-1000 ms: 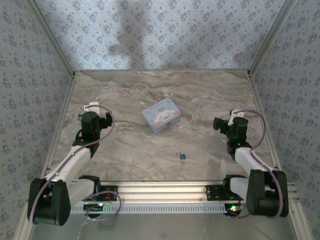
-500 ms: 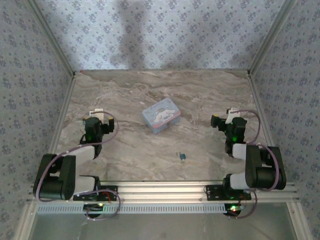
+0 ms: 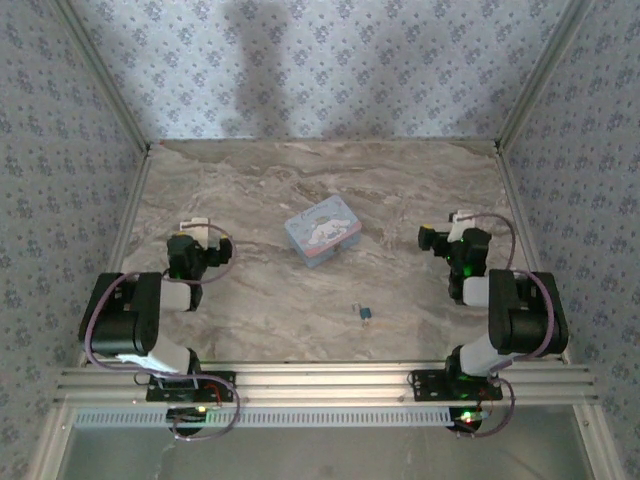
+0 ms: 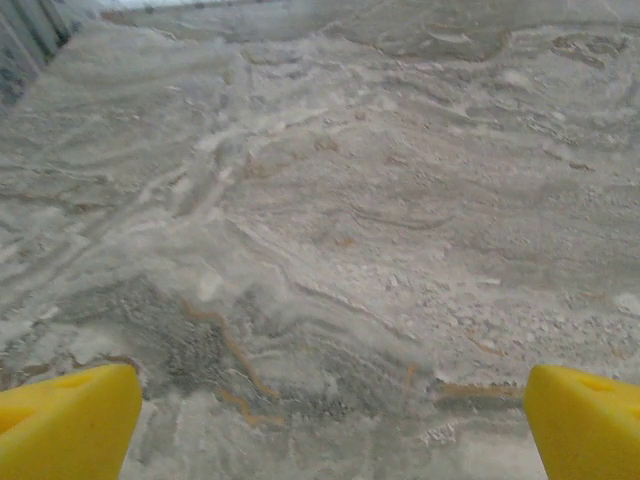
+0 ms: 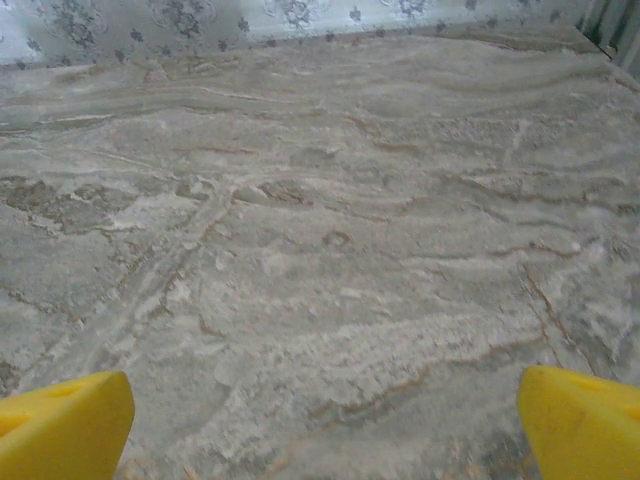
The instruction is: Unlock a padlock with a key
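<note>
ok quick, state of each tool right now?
Left tool: open wide, holding nothing.
Right tool: open wide, holding nothing.

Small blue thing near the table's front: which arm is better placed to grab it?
Probably the right. The small blue thing lies right of the middle of the table, nearer the right gripper than the left gripper. Both grippers are open and empty, so closeness decides.

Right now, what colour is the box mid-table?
Light blue box, white cartoon on lid; top external view.
</note>
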You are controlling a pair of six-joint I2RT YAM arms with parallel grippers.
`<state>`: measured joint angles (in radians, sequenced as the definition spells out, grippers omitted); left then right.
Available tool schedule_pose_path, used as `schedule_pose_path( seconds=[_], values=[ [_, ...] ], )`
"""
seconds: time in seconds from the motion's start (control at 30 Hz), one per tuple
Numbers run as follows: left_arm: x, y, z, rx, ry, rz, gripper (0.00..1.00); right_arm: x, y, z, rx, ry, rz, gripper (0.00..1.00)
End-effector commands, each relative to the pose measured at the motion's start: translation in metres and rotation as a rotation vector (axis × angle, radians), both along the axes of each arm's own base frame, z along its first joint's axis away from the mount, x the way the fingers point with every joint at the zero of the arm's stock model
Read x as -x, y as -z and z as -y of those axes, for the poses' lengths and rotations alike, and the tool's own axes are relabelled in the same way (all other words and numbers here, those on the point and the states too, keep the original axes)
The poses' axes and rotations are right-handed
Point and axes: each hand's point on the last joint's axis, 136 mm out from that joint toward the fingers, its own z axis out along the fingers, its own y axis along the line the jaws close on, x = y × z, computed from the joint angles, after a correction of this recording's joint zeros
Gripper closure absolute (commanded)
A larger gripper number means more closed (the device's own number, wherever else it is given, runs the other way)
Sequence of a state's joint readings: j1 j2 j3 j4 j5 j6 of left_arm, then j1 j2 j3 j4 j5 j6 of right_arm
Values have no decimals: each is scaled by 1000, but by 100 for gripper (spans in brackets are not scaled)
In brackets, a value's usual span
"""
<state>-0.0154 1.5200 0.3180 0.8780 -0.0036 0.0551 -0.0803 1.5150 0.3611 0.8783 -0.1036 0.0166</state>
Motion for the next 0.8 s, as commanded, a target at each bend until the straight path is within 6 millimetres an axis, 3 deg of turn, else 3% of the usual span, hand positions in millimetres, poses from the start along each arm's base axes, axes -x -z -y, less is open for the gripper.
schedule_pose_path(
  seconds=[0.0, 0.13, 0.77],
  values=[
    [-17, -19, 2, 43, 23, 42, 2, -2, 8, 3, 40, 20, -44, 0],
    [-22, -16, -16, 87, -50, 13, 2, -2, 8, 2, 54, 25, -46, 0],
    [-22, -16, -16, 86, -51, 12, 2, -3, 8, 1, 65, 29, -45, 0]
  ],
)
